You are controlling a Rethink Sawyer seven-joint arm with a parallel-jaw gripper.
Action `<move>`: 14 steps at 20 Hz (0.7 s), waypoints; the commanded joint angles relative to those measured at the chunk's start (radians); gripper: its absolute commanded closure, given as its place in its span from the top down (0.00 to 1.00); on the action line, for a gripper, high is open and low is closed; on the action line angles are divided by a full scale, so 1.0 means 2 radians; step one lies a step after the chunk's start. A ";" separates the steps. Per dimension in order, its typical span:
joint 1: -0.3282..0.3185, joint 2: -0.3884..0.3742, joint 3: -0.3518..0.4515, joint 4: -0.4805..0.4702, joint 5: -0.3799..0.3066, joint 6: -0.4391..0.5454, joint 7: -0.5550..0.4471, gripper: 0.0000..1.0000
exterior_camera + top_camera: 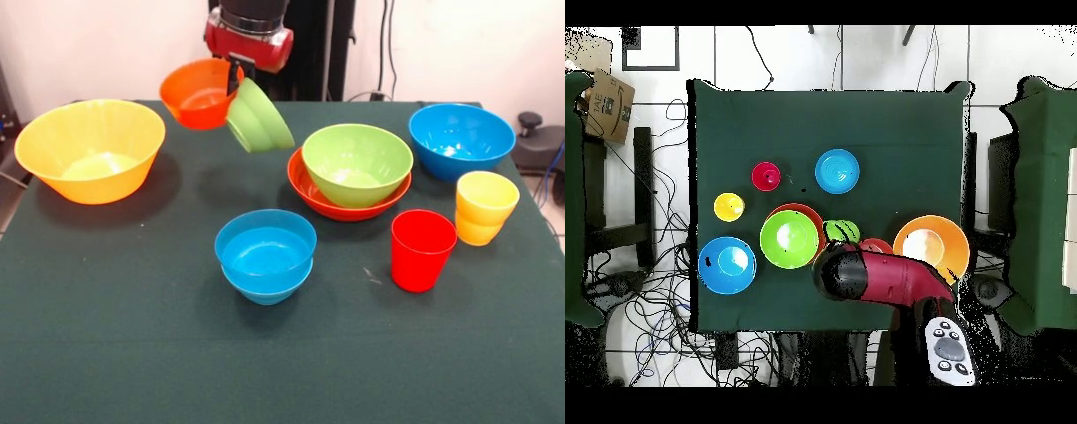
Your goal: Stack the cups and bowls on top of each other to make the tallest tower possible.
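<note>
Front camera faces robot; overhead looks straight down on table (106,353).

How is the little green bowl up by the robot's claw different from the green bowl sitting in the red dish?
The small green bowl is tipped on its side, off the table, at the gripper; the larger green bowl sits upright, nested in the wide red bowl. The small one shows its outside and looks darker; the large one shows its open inside and looks lighter. Both are round, glossy and green.
</note>
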 commanded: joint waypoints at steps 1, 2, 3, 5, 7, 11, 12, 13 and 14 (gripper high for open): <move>0.030 0.051 0.049 -0.055 0.022 0.027 0.045 0.00; 0.033 0.055 0.047 -0.063 0.023 0.028 0.045 0.00; 0.037 0.060 0.045 -0.071 0.023 0.030 0.046 0.00; 0.044 0.072 0.042 -0.087 0.025 0.028 0.049 0.00; 0.049 0.085 0.039 -0.098 0.027 0.017 0.052 0.00; 0.051 0.090 0.036 -0.108 0.031 0.020 0.050 0.00; 0.050 0.087 0.038 -0.108 0.032 0.024 0.046 0.00; 0.047 0.075 0.039 -0.105 0.035 0.040 0.040 0.00; 0.045 0.063 0.041 -0.103 0.038 0.057 0.035 0.00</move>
